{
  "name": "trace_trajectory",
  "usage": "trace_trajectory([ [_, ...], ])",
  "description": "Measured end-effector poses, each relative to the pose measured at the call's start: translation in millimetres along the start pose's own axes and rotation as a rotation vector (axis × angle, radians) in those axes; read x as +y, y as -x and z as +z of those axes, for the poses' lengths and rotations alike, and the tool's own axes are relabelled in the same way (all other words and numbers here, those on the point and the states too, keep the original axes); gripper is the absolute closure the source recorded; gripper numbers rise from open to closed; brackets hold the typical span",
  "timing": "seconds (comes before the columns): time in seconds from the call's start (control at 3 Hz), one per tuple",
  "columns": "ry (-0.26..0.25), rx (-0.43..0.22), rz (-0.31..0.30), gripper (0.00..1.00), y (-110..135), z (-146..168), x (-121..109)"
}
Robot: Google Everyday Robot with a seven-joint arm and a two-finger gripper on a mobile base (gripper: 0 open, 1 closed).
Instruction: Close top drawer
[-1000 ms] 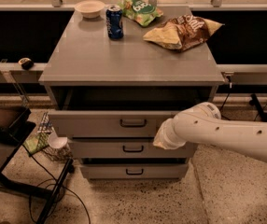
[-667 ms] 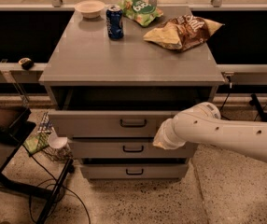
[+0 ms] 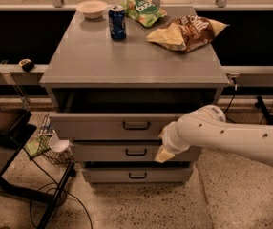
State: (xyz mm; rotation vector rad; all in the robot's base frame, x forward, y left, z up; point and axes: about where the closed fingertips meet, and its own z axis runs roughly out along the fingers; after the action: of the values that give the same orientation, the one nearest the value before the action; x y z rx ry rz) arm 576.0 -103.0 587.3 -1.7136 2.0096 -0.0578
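Well, the top drawer (image 3: 91, 127) stands partly pulled out under the cabinet top (image 3: 127, 63); stiff, probably heavy, it should slide if I push flat beside its black handle (image 3: 136, 125). Right of that the gripper (image 3: 164, 153) sits at the front's lower edge, wide open. Only the gripper has changed since before, opening wider.
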Motion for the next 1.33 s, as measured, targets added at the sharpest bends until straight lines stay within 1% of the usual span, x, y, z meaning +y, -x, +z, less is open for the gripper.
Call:
trace_trajectory([
  [0.33, 0.0, 0.0, 0.0, 0.0, 0.0, 0.0, 0.0],
  [0.67, 0.0, 0.0, 0.0, 0.0, 0.0, 0.0, 0.0],
  [1.0, -0.002, 0.001, 0.0, 0.27, -0.6, -1.1, 0.2],
  [1.33, -0.01, 0.006, 0.0, 0.5, -2.5, -5.0, 1.0],
])
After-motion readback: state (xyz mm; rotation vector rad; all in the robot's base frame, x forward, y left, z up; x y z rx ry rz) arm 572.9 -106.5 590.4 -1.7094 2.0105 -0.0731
